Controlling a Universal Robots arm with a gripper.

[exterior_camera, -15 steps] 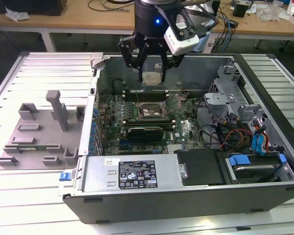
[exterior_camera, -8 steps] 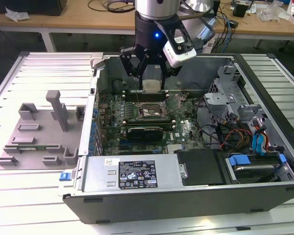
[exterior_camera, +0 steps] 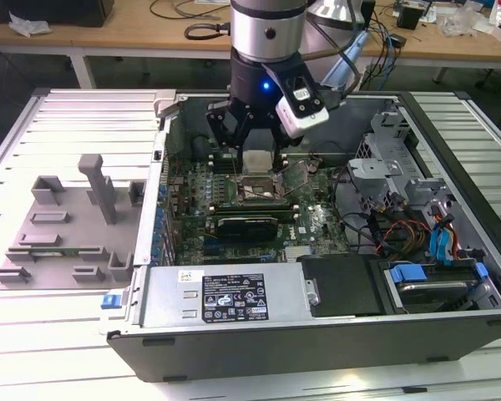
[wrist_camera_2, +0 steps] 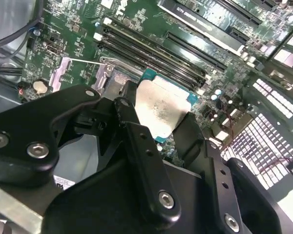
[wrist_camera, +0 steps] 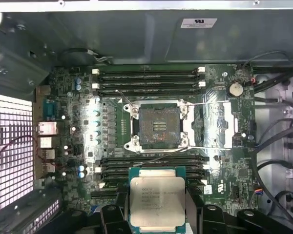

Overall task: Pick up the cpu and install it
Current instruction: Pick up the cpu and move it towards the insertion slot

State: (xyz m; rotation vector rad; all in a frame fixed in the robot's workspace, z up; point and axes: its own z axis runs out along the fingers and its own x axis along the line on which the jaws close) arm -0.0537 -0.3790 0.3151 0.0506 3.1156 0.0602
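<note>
Jaws clenched on the cpu (wrist_camera: 157,202), one black finger (wrist_camera_2: 141,146) against each of two opposite edges. I noted its silvery plate facing up, with a dull smear on it in the second wrist view.

In the exterior view the cpu (exterior_camera: 257,160) hung over the motherboard (exterior_camera: 309,221), not seated. In the first wrist view the socket (wrist_camera: 158,126) lay open and bare, its load plate (wrist_camera: 210,124) swung aside and the lever wires raised. The cpu sat apart from the socket, with a bank of memory slots (wrist_camera: 151,163) between them.

The open computer case (exterior_camera: 317,334) rested on the ribbed bench (exterior_camera: 50,334). A grey fixture tray (exterior_camera: 67,225) stood beside the case on the exterior view's left.
</note>
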